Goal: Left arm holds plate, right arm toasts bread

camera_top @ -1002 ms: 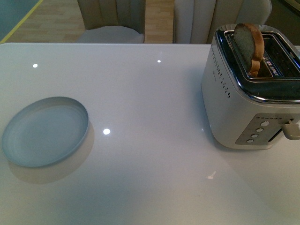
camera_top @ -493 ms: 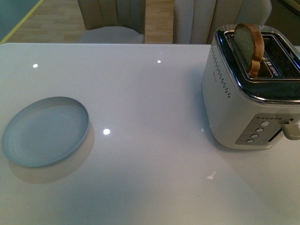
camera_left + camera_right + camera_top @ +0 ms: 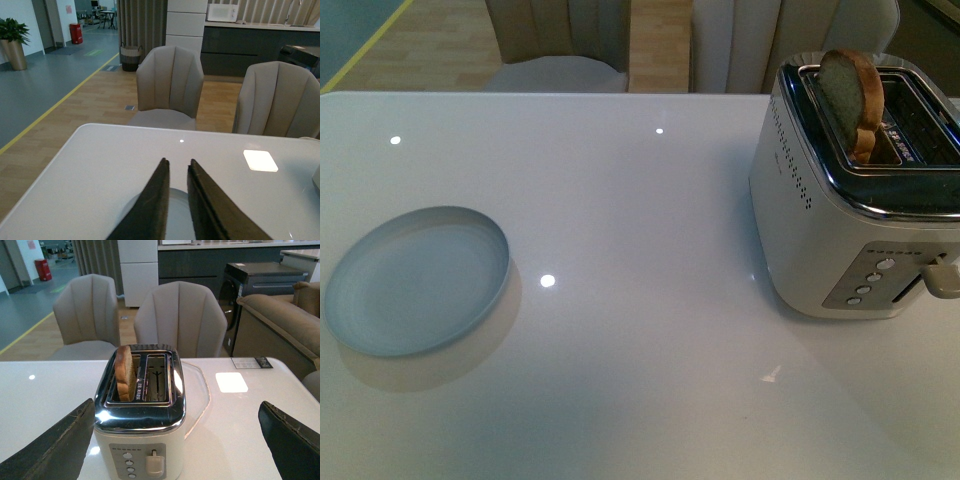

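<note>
The pale blue-grey plate (image 3: pixel 417 280) lies flat on the white table at the left, with neither arm showing in the front view. In the left wrist view my left gripper (image 3: pixel 178 167) hangs above the plate (image 3: pixel 176 212), partly open, with nothing between its black fingers. The tan bread (image 3: pixel 852 95) stands upright in the left slot of the white and chrome toaster (image 3: pixel 855 200) at the right, its rounded top poking out. Seen from the right wrist, my right gripper (image 3: pixel 177 412) is wide open, its fingers either side of the toaster (image 3: pixel 140 425) and short of it; the bread (image 3: pixel 125 372) shows there too.
The toaster's lever (image 3: pixel 153 463) and several round buttons (image 3: pixel 129 464) face me. Beige chairs (image 3: pixel 170 82) stand past the table's far edge (image 3: pixel 550 93). A white cord (image 3: pixel 197 390) lies on the table behind the toaster.
</note>
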